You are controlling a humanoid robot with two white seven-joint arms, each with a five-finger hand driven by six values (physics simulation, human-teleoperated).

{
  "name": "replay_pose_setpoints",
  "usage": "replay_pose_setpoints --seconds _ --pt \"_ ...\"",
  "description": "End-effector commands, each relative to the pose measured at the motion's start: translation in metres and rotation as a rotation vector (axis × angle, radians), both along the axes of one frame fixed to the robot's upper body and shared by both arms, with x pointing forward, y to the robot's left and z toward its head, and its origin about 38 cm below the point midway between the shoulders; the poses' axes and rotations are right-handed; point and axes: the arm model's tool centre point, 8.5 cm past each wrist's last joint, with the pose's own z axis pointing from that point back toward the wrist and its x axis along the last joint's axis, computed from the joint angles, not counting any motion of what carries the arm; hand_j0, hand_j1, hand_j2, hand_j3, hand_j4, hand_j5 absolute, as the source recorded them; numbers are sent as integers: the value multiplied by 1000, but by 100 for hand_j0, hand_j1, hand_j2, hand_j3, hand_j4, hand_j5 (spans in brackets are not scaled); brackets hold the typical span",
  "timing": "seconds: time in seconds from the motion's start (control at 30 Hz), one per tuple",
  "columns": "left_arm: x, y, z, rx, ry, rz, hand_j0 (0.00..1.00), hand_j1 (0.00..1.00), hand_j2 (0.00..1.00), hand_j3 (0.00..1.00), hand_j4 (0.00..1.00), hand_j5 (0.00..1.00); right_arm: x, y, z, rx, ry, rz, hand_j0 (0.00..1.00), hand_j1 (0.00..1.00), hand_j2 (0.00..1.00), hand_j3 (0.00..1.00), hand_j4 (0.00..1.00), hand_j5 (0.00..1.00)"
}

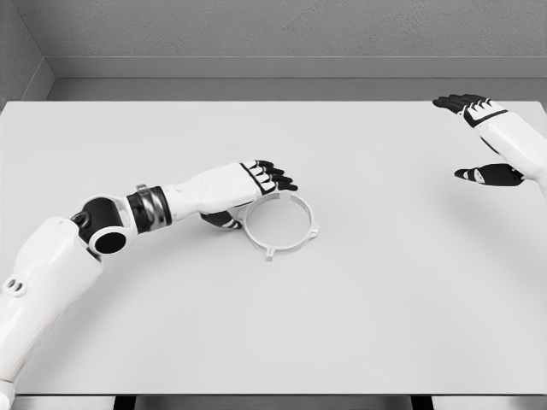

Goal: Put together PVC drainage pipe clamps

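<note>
the left robot hand (256, 181) rests fingers-flat over the rim of the white round plastic pipe clamp ring (280, 225) lying mid pale grey tabletop (385, 299), apparently about to grasp it, needing fingers curled, while the right robot hand (483, 141) hovers spread, empty.

white clamp ring (280, 225) flat on table (385, 325)

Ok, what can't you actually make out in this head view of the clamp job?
- Whether the left robot hand grips the white clamp ring: its own palm and fingers cover the contact.
- The ring's far-left rim, hidden behind that hand.
- The right robot hand's wrist and arm, cut off by the picture's right edge.
</note>
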Motion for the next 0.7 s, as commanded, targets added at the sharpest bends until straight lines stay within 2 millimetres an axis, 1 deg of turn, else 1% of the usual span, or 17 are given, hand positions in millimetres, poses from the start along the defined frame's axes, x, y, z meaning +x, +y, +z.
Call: replay_pose_setpoints --seconds 0.0,0.4,0.67 --pt "0 -3 1 -12 2 -3 100 100 100 100 100 100 0 0 1 7 0 0 100 100 100 100 100 100" --pt "-2 -10 2 -11 -9 -15 100 100 100 100 100 100 0 0 0 9 0 -1 100 100 100 100 100 100" --pt "-2 -9 2 -11 -9 -14 100 100 100 100 100 100 -1 -1 0 10 0 -1 100 100 100 100 100 100"
